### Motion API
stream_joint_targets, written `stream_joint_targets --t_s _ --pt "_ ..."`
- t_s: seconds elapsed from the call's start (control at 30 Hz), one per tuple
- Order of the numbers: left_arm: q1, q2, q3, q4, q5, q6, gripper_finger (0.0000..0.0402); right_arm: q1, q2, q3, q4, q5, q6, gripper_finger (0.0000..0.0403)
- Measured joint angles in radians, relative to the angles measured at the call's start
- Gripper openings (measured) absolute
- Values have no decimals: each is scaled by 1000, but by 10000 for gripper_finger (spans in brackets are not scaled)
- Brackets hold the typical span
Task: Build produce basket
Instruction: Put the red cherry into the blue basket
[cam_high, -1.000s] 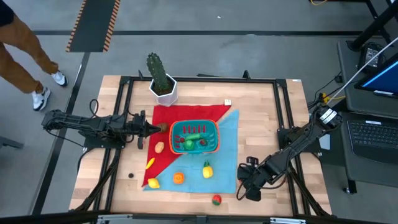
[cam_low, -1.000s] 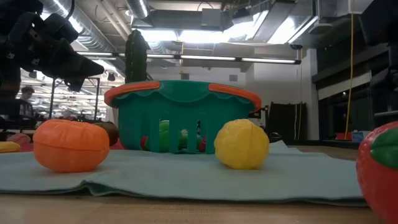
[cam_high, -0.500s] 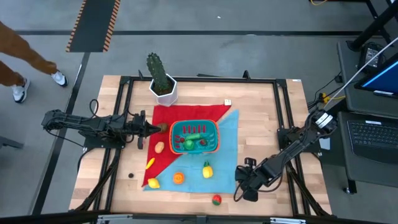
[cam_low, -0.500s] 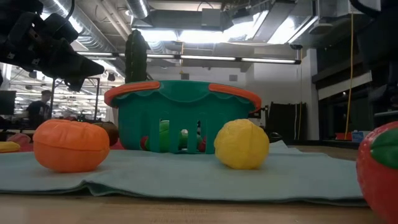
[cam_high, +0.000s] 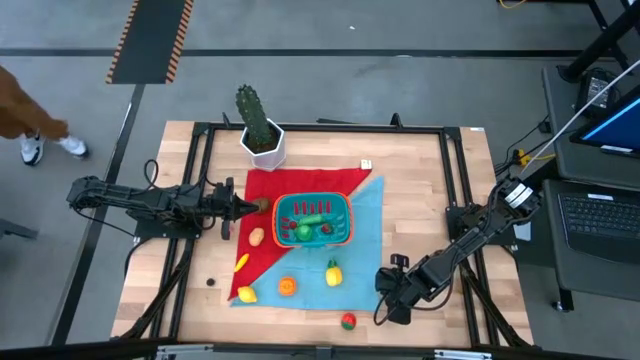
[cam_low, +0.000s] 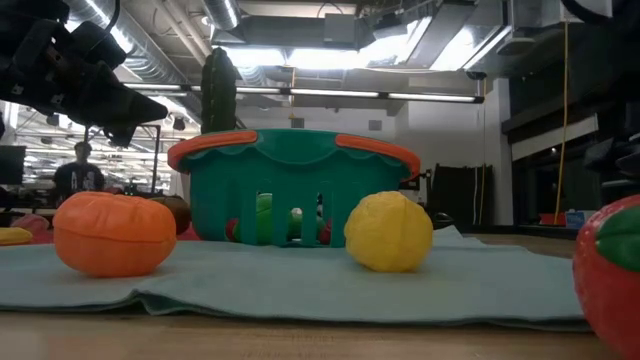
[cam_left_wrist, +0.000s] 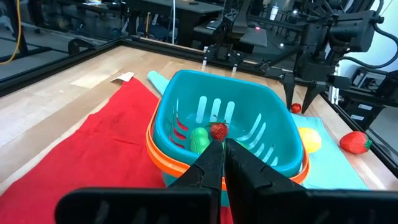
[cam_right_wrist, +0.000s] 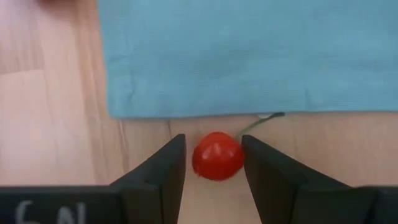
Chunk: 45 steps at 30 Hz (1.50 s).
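The teal basket (cam_high: 313, 220) with its orange rim stands on a red and blue cloth (cam_high: 365, 250) and holds some green and red produce (cam_left_wrist: 208, 134). Other produce lies around it: an orange (cam_low: 113, 233), a yellow fruit (cam_low: 388, 231), a strawberry (cam_high: 348, 321). A small red cherry (cam_right_wrist: 217, 155) lies on the bare wood just off the cloth's edge. My right gripper (cam_right_wrist: 213, 138) is open and points down over it, one finger on either side. My left gripper (cam_left_wrist: 222, 144) is shut and hovers level at the basket's left side.
A white pot with a cactus (cam_high: 262, 140) stands at the far left of the cloth. A small dark piece (cam_high: 210, 282) lies on the wood at the near left. Black frame rails (cam_high: 200, 180) run along the table's edges.
My right gripper has come down and a little toward the table's left edge, over the cherry, its finger gap unchanged. A person beyond the table's far left corner has walked farther off.
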Motion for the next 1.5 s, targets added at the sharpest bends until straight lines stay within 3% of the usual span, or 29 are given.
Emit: stream_joint_targets --t_s 0.57,0.83,1.23,1.5 --pt "0 0 0 0 0 0 8 -27 0 2 -42 -71 -6 157" --pt "0 0 0 0 0 0 8 -39 -2 2 -46 -77 -8 107" --pt "0 0 0 0 0 0 8 -90 -5 1 -54 -78 -38 107" --pt "0 0 0 -1 0 0 8 -100 -94 -2 -84 -82 -55 107"
